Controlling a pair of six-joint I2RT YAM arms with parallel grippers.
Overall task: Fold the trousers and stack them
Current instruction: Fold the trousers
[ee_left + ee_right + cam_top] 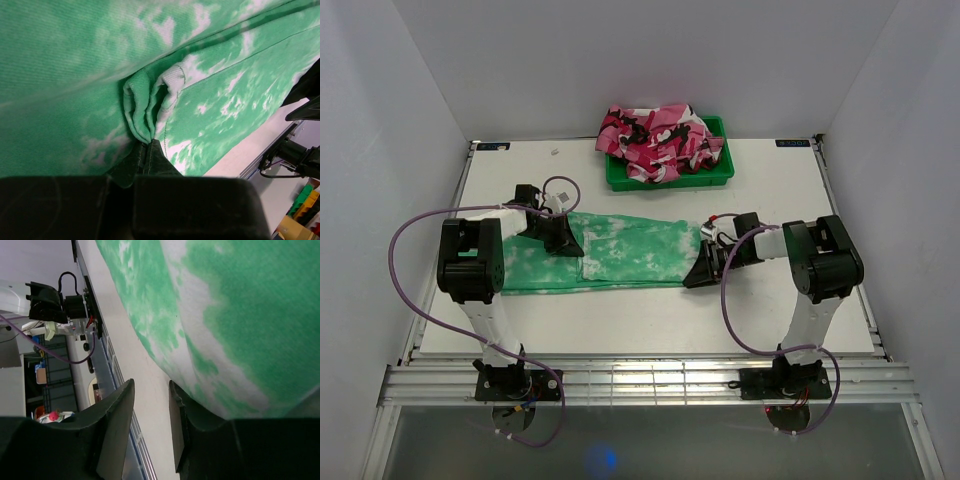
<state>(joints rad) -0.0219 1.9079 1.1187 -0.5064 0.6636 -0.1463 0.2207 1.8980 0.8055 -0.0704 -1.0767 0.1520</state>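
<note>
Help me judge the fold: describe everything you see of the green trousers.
The trousers, soft bright green cloth with cloudy white blotches, lie flat, stretched left to right across the white table. The left gripper is shut on a bunched pleat of them; the open right gripper sits at their right end, against the edge.

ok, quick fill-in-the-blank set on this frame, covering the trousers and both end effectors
1. The trousers spread on the table are ___ with white blotches.
2. The left end effector is ___ on a bunched fold of the trousers.
3. The right end effector has its fingers ___, with bare table showing between them.
4. The bin at the back holds ___ patterned cloth.

Missing words: green; shut; open; pink.
</note>
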